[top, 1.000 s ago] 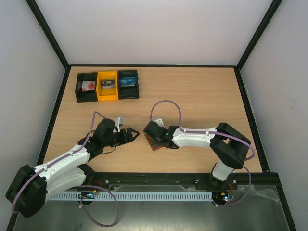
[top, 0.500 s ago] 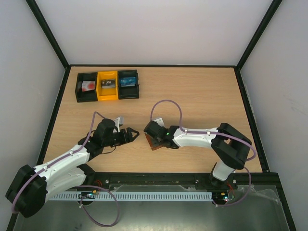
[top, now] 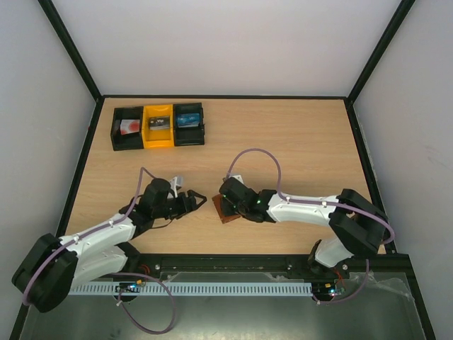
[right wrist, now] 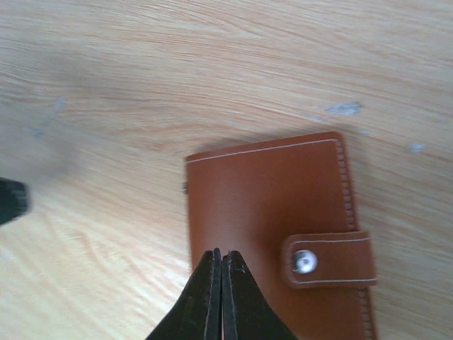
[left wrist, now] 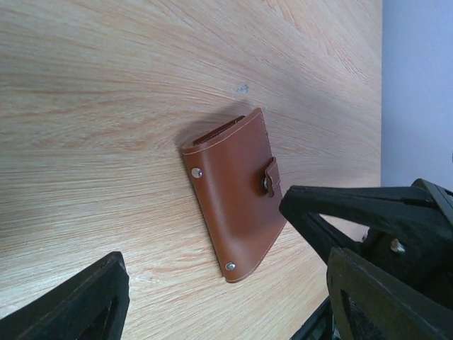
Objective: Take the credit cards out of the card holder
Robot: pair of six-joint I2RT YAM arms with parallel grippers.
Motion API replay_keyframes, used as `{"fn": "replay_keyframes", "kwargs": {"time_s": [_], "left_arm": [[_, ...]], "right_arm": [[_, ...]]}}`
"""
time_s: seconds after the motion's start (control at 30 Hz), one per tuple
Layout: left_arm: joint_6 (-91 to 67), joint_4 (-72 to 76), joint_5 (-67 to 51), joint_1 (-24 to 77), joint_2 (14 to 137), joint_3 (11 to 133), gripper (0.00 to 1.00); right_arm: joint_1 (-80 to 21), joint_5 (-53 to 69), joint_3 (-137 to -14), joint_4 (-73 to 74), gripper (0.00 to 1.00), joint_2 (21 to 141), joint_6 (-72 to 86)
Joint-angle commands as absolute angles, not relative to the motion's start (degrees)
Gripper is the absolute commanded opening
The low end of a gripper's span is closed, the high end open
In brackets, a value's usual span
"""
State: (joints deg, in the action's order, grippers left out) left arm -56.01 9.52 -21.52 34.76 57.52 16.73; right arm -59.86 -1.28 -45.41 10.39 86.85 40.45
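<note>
The card holder point(top: 225, 211) is a brown leather wallet lying closed on the wooden table, its snap tab point(right wrist: 327, 260) fastened. The credit cards are hidden. My right gripper point(right wrist: 221, 253) is shut with nothing between its fingers, and its tips sit over the holder's point(right wrist: 269, 191) cover near the spine edge. It appears as a black shape point(left wrist: 354, 205) in the left wrist view, just beside the holder point(left wrist: 237, 198). My left gripper point(left wrist: 226, 308) is open a short way left of the holder, low over the table, jaws facing it. In the top view the left gripper point(top: 197, 202) stands apart from it.
Three joined bins stand at the far left: a black bin point(top: 116, 128) with a red and white item, a yellow bin point(top: 157, 137) with a dark item, and a black bin point(top: 189, 138) with a blue item. A black frame point(top: 364, 170) edges the table.
My right gripper has closed fully and its arm has drawn back, elbow swinging right. The left gripper has dropped slightly toward the near edge and opened a touch wider.
</note>
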Motion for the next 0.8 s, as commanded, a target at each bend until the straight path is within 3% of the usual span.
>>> {"fn": "replay_keyframes", "kwargs": {"time_s": [0.0,0.13,0.27,0.43,0.77], "left_arm": [[-58.87,16.03,-23.18,34.97,59.39,14.28,0.78],[-59.63,18.1,-23.73,34.9,60.69,13.13,0.78],[-59.51,17.67,-23.76,34.96,60.07,13.01,0.78],[-58.65,15.63,-22.24,34.89,58.33,13.22,0.78],[-58.08,14.03,-21.26,34.94,57.46,13.45,0.78]], "right_arm": [[-59.99,6.45,-42.12,0.33,0.02,83.95,45.83],[-59.94,8.27,-41.91,-2.88,0.02,83.5,47.41],[-59.93,-0.79,-46.42,8.46,0.03,85.21,42.87],[-59.86,-8.06,-49.82,18.37,0.2,88.84,39.28],[-59.94,-8.37,-50.65,19.91,0.3,91.66,37.63]]}}
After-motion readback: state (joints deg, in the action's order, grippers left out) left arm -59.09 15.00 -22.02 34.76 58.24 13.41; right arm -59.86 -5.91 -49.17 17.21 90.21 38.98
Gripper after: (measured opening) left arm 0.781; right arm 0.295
